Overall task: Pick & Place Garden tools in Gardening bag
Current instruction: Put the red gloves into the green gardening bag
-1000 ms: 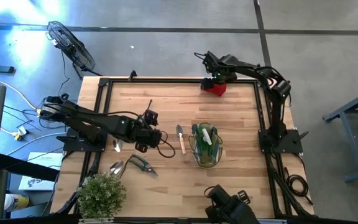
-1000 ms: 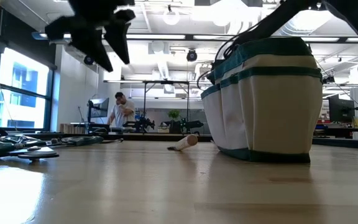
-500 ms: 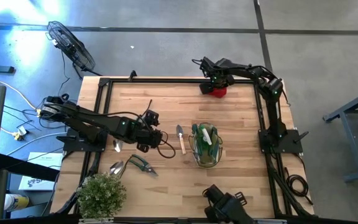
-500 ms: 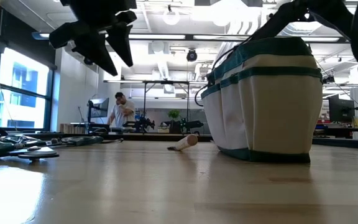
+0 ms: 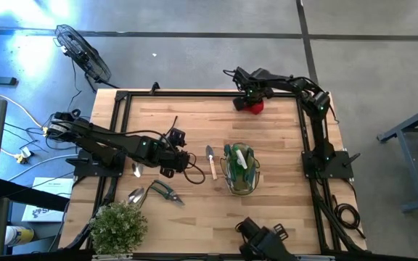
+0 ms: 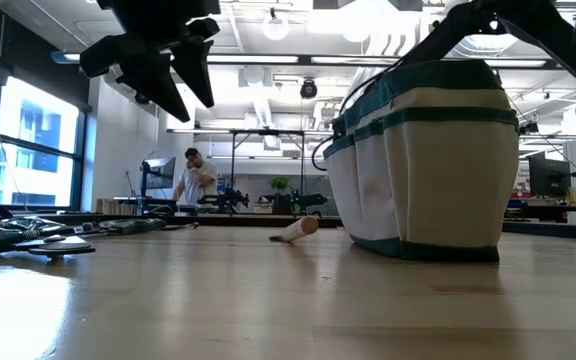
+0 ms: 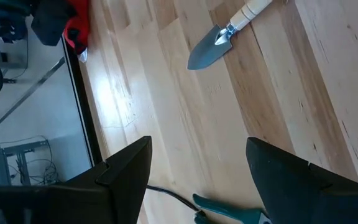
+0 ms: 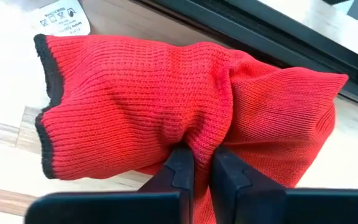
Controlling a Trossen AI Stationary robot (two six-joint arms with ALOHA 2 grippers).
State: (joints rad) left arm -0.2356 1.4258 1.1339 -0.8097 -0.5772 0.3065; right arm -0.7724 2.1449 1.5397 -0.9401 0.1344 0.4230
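Overhead view first: the right gripper (image 5: pixel 251 100) sits at the far edge of the table (image 5: pixel 281 196) on the red glove (image 5: pixel 253 106), well apart from the gardening bag (image 5: pixel 239 171) standing nearer the middle with green-handled tools already in it. The left gripper (image 5: pixel 171 161) hangs left of the bag, near the wooden-handled trowel (image 5: pixel 210 160); pruners (image 5: pixel 164 191) and silver scoops (image 5: pixel 136 194) lie nearer, beside the potted plant (image 5: pixel 118 226).

Low view: the bag (image 6: pixel 423 160) stands upright, trowel handle (image 6: pixel 296 229) just left of it, and dark fingers (image 6: pixel 153 75), spread, hang clear above the wood. A person (image 6: pixel 195 178) stands far behind.

Left wrist view: the left fingers (image 7: pixel 126 165) are wide apart, with the trowel (image 7: pixel 226 34) ahead and nothing between them.

Right wrist view: the right fingers (image 8: pixel 182 171) are pressed together on a fold of the knitted glove (image 8: pixel 185 106). The pinch looks shallow, so I would lift straight and slowly, check that the whole glove rises, then carry it over the bag's mouth before letting go.
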